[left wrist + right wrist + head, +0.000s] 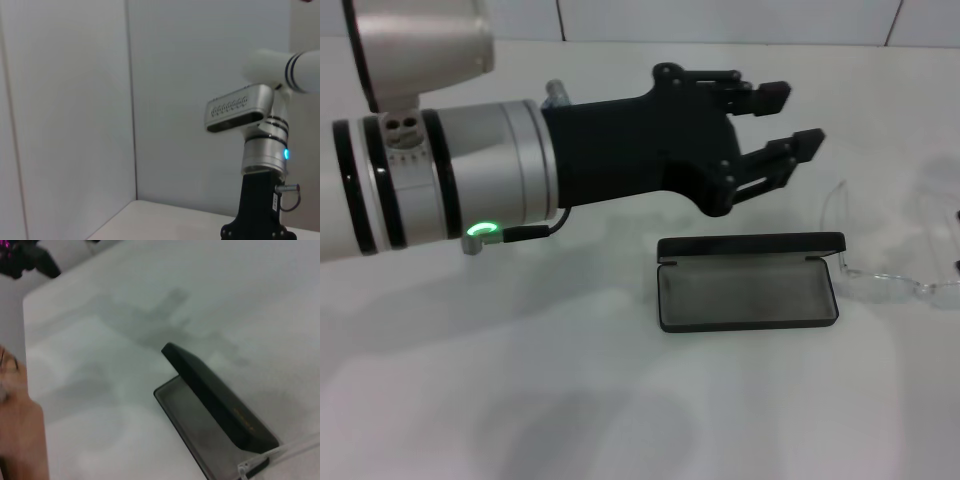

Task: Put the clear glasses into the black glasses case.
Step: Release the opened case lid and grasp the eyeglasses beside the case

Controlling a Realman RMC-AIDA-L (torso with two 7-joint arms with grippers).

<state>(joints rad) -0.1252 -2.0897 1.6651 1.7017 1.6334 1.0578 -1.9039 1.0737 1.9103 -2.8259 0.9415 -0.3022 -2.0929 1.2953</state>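
The black glasses case [748, 290] lies open on the white table, its grey lining facing up and its lid standing along the far side. The clear glasses [890, 283] rest on the table just right of the case, one arm reaching back. My left gripper [798, 118] hovers open above and behind the case, holding nothing. The right wrist view shows the case [200, 420] from close up, with a clear glasses arm [280, 452] at its end. The right arm [265, 150] appears in the left wrist view, its fingers cut off.
White wall panels [720, 20] rise behind the table. A tan blurred shape [20, 435] fills one corner of the right wrist view. Bare white tabletop [570, 400] lies in front of and left of the case.
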